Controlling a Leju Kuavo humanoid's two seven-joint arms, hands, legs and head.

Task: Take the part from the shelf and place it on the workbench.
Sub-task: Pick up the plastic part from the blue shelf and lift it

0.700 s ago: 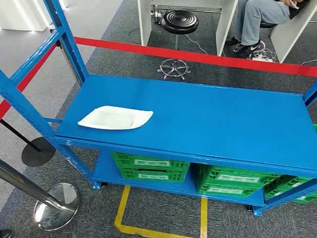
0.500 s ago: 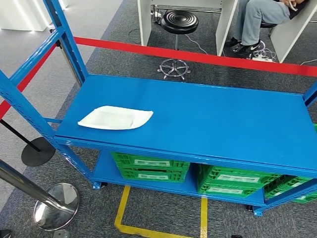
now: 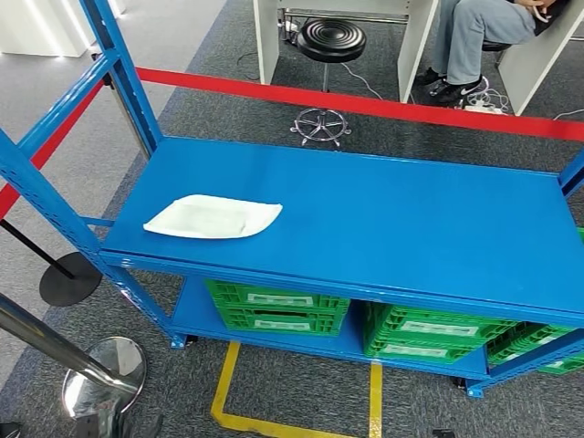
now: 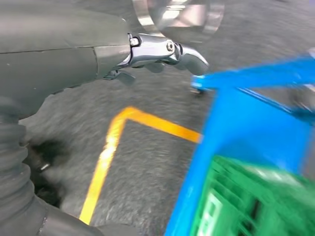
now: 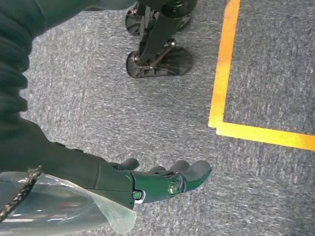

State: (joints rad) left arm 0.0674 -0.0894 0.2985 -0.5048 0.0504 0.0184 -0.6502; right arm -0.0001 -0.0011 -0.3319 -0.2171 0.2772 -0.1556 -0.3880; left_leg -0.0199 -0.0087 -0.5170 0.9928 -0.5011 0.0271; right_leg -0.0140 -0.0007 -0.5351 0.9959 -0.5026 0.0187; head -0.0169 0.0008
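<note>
The part, a flat white tray-shaped piece, lies on the upper deck of the blue shelf, near the deck's left front corner and clear of its edges. No fingers touch it. The left hand hangs low beside the shelf's left end: its fingers extend straight, hold nothing, and point toward the shelf's lower blue frame, above grey carpet and a yellow floor line. The right hand also hangs over the carpet, well below the part; its fingers are stretched out, slightly spread, and hold nothing. The head view shows the shelf's whole upper deck, the green crates on its lower level, a red barrier tape behind the shelf, a black stool beyond the tape, a seated person at the far right behind the shelf, and a chrome stanchion base off the shelf's left front. The left wrist view shows one green crate close up through the shelf frame, with motion blur. The right wrist view shows a yellow floor line and dark wheeled hardware on the carpet.
</note>
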